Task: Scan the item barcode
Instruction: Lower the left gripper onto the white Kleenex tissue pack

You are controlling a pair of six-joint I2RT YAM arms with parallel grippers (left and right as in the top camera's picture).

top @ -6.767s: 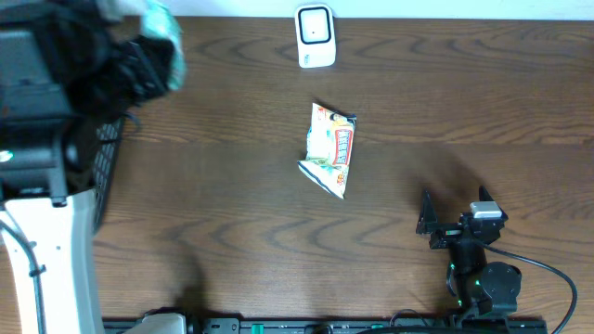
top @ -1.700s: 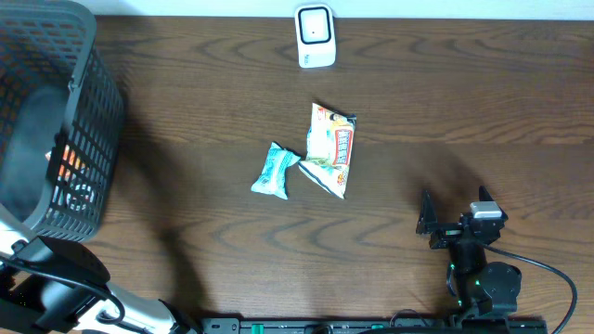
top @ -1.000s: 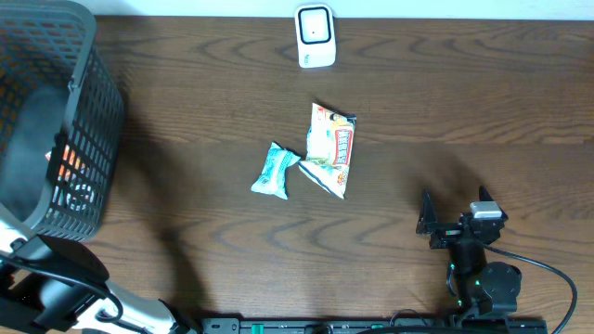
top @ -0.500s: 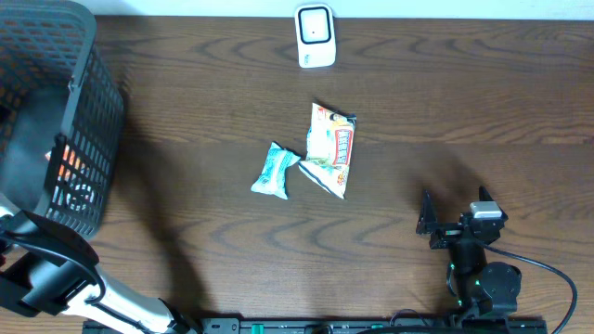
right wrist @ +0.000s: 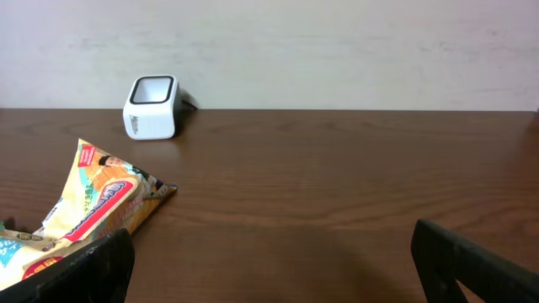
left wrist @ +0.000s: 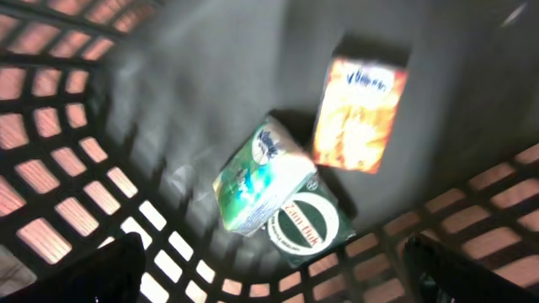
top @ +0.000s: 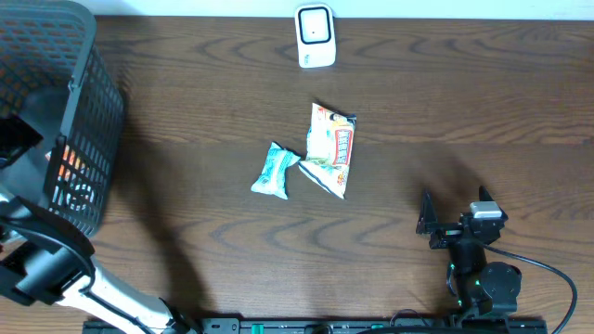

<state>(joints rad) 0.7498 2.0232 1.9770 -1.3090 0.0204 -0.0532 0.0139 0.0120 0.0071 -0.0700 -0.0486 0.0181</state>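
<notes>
Hanging over the black mesh basket (top: pixel 88 102) at the left end of the wooden table (top: pixel 483 102), my left pincer (left wrist: pixel 271 248) is spread wide and grips nothing. Its fingers frame three goods on the basket floor: an orange box (left wrist: pixel 360 103), a green-and-white packet (left wrist: pixel 261 177) and, partly beneath that, what looks like a round green-labelled tub (left wrist: pixel 305 227), though the blur makes that name a guess. I judge the wide spread a readiness to pick the next item for scanning.

My right pincer (right wrist: pixel 274 244) is equally wide and empty. It is raised near the table's front edge, well clear of the goods, and faces the white barcode scanner (right wrist: pixel 152 106). The scanner stands at the far edge with its dark window tilted upward, where a label can be shown to it.

Between scanner and right pincer, at mid-table, an orange-and-yellow snack packet (top: pixel 331 148) lies flat. A small teal packet (top: pixel 275 171) sits just beside its near corner, seemingly touching. Neither is within reach of the scanner's window.
</notes>
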